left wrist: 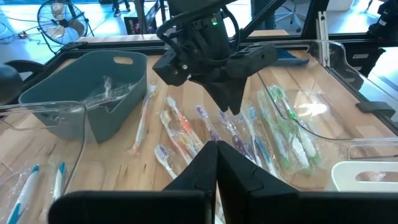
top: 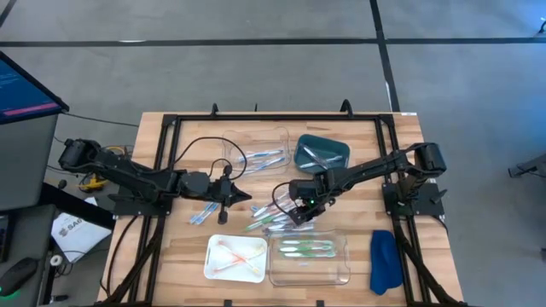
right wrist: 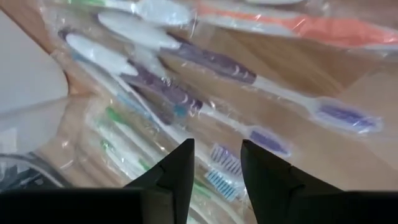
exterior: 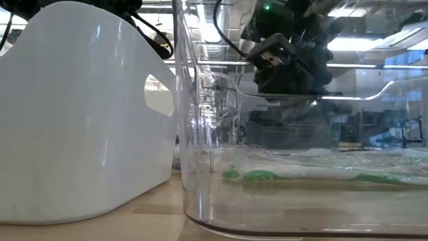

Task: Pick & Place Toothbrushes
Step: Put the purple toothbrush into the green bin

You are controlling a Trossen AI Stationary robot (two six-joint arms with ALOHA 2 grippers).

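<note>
Several wrapped toothbrushes (top: pixel 271 220) in purple, blue, orange and white lie in a loose pile (left wrist: pixel 205 134) on the wooden table's middle. My right gripper (top: pixel 299 216) points steeply down just over that pile, open, and its wrist view shows only the wrapped brushes (right wrist: pixel 211 68) beyond the gap (right wrist: pixel 216 152) between its fingers. In the left wrist view its fingers (left wrist: pixel 231 102) end just above the pile. My left gripper (top: pixel 239 195) is shut and waits left of the pile, holding nothing (left wrist: pixel 216 144). Two blue toothbrushes (top: pixel 203 213) lie near it.
A clear tray (top: pixel 256 141) with blue brushes and a teal bin (top: pixel 337 162) with pale ones stand at the far side. At the near side are a white tray (top: pixel 211 260) with orange brushes and a clear tray (top: pixel 341 264) with green ones (exterior: pixel 267 176). A blue cloth (top: pixel 386 260) lies at the near right.
</note>
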